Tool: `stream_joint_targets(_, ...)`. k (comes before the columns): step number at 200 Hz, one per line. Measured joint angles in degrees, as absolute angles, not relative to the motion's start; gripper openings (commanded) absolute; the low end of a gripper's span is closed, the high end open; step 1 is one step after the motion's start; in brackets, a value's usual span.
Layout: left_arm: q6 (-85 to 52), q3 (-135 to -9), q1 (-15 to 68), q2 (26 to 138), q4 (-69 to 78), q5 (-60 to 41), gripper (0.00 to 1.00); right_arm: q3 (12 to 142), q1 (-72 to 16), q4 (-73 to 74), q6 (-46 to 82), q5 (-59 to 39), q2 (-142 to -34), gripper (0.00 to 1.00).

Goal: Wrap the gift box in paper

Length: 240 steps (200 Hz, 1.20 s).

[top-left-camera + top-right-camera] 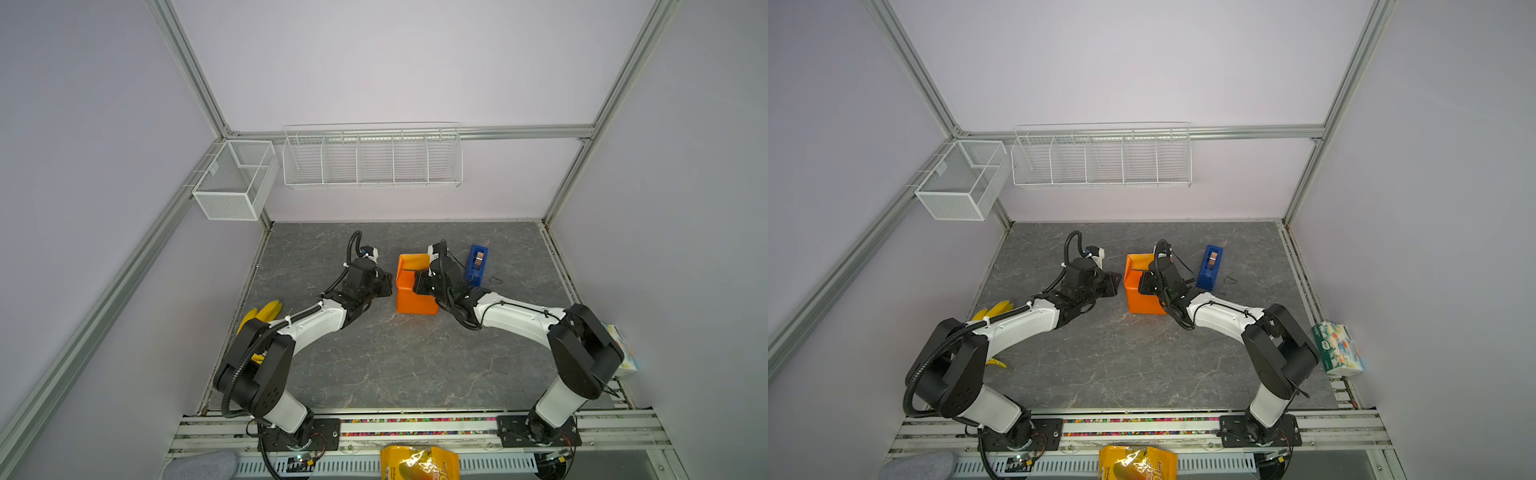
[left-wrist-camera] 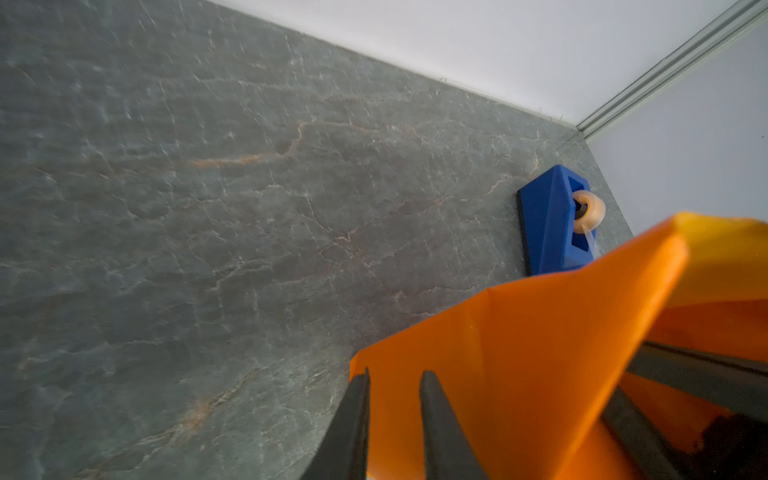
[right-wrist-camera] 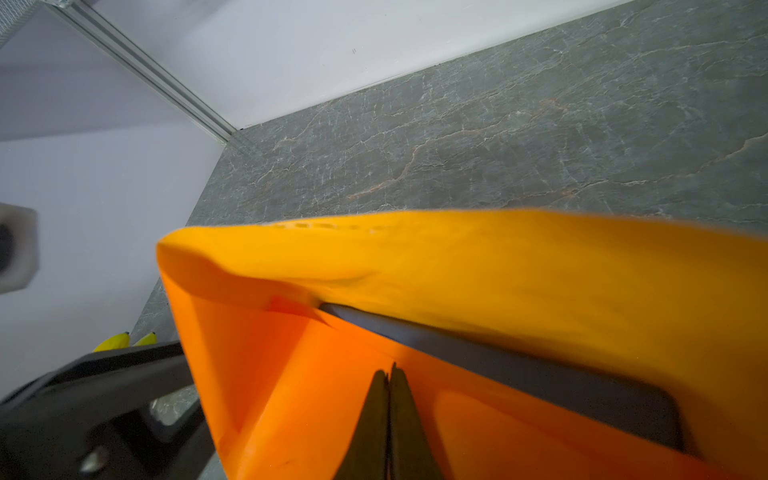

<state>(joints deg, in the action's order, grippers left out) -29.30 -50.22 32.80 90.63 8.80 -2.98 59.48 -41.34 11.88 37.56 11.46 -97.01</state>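
The right hand [image 3: 388, 369] has its fingers pressed together. Their tips rest on the paper [image 3: 457, 257] inside the fold, but I cannot tell whether any sheet is pinched between them. The left hand [image 2: 397, 374] has its fingers slightly apart, tips at the outer face of the paper's left wall. Contact there cannot be judged.

In both top views the paper [image 1: 415, 301] is folded up into a box-like shape near the middle of the surface [image 1: 395, 365], between the two hands. Its left and far walls stand upright. In the right wrist view the far flap's top edge curls over toward the right hand. Beneath that flap a long dark edge of the gift box [image 3: 519, 374] shows, with the rest of the box covered in orange.

The blue tape dispenser [image 1: 477, 264] stands just beside the right wrist on its outer side, leaving little space there. The bananas [image 1: 266, 313] lie at the surface's left edge, partly under the left arm and well apart from the paper.

A wide bare stretch of surface runs from the paper's near side to the arm bases. A narrower free strip lies between the paper's far wall and the back wall. The yellow snack bag [image 1: 419, 461] sits off the surface, beyond the front rail.
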Motion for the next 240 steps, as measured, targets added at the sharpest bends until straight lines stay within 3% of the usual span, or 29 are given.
stream_joint_targets(91,-33.0,-49.4,33.8,92.0,13.1,-5.8,0.23,59.6,-41.3,11.7,37.7,11.2,-97.0,0.08)
stream_joint_targets(240,-33.0,-48.4,36.7,89.7,15.4,0.1,0.23,60.1,-41.0,11.3,37.8,11.1,-97.2,0.07)
